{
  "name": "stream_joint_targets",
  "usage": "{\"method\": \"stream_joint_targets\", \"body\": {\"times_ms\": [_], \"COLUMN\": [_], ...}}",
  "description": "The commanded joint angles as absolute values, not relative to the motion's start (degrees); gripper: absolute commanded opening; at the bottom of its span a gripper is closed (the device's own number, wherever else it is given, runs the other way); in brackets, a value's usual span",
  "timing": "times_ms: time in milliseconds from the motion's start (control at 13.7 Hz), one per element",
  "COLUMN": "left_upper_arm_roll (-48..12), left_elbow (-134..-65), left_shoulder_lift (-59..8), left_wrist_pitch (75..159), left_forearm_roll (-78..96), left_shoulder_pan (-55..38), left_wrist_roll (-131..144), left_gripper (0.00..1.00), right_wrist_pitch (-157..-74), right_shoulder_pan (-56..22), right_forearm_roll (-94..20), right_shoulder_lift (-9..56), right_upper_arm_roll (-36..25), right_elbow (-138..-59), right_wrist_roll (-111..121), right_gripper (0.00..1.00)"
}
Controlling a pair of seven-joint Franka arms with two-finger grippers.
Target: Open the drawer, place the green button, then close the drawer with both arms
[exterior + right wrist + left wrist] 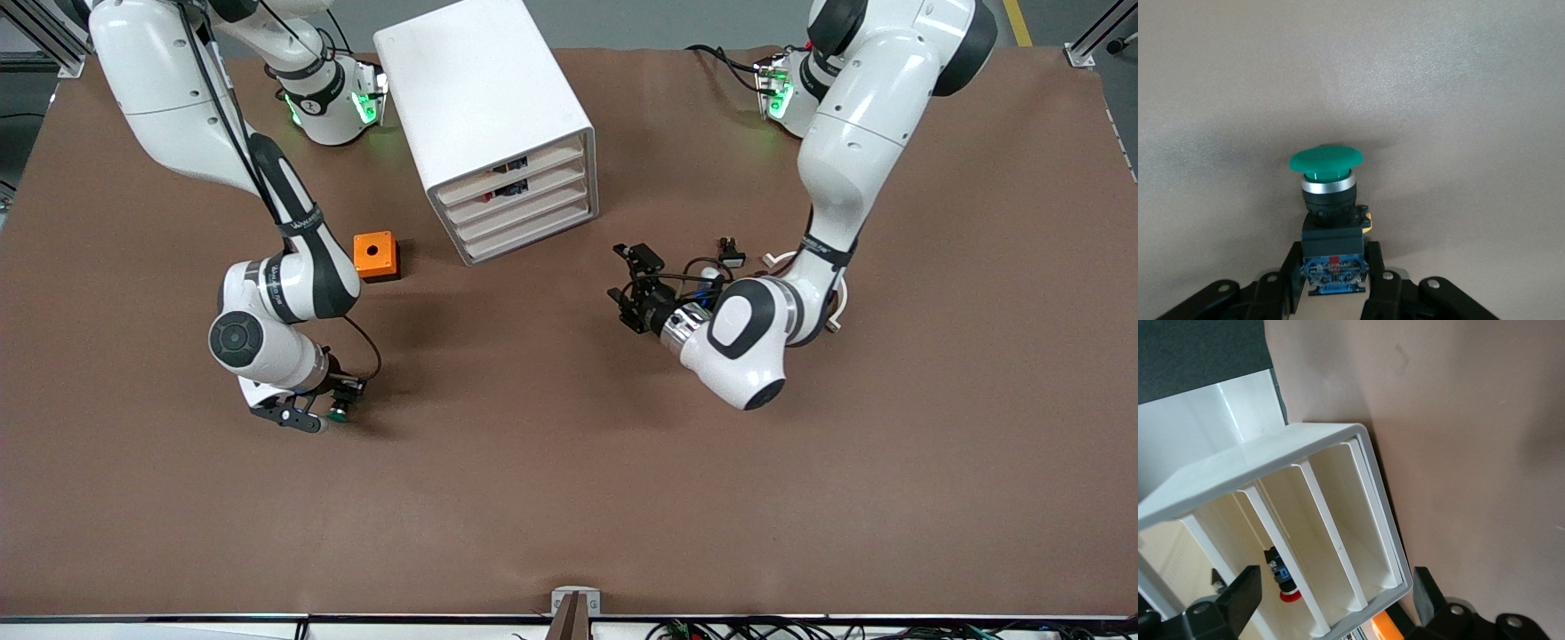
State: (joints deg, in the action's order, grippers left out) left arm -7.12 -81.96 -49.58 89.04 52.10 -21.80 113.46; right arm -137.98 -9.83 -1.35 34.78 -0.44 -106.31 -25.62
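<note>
The white cabinet (pixel 484 107) stands at the table's robot side with all drawers shut. The drawer (pixel 529 212) is the third down; it also shows in the left wrist view (pixel 1300 540). My right gripper (pixel 324 411) is shut on the button (pixel 339 412), low at the table surface toward the right arm's end. In the right wrist view the fingers (pixel 1371 267) clamp the button's blue-and-black body, and its green cap (pixel 1327 162) points away from the gripper (pixel 1333 263). My left gripper (pixel 622 280) is open and empty, facing the cabinet front, a short way from it (pixel 1331 600).
An orange box (pixel 375 255) with a round hole sits beside the cabinet, toward the right arm's end. Small black parts and loose wires (pixel 729 253) lie by the left arm's forearm. A red-capped part (pixel 1290 593) shows inside an upper drawer.
</note>
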Motion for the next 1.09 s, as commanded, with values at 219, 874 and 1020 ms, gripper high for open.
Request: {"method": "stream_joint_targets", "body": {"times_ms": [219, 874, 1020], "left_upper_arm_roll": [-7.03, -8.78, -10.1], "left_elbow": [-79.1, -79.72, -79.8], "left_shoulder_lift": [-53.26, -55.98, -56.77], "left_wrist_pitch": [89.21, 88.51, 88.07], "left_forearm_roll": [57.12, 58.97, 58.97], "left_shoulder_pan": [-24.96, -28.92, -28.92], "left_wrist_roll": [119.34, 121.64, 121.9], "left_gripper": [1.0, 1.0, 0.9], "right_wrist_pitch": [-137.29, -121.57, -117.53], "right_shoulder_pan": [-10.02, -12.39, -12.57], "right_forearm_roll": [-2.02, -3.86, -5.26], "right_shoulder_lift": [34.37, 31.03, 30.15], "right_upper_arm_roll": [-0.18, 0.0, 0.0], "right_elbow": [-105.91, -97.22, -95.11], "right_wrist_roll": [-25.93, -32.78, -34.18], "right_gripper": [0.0, 0.0, 0.0]}}
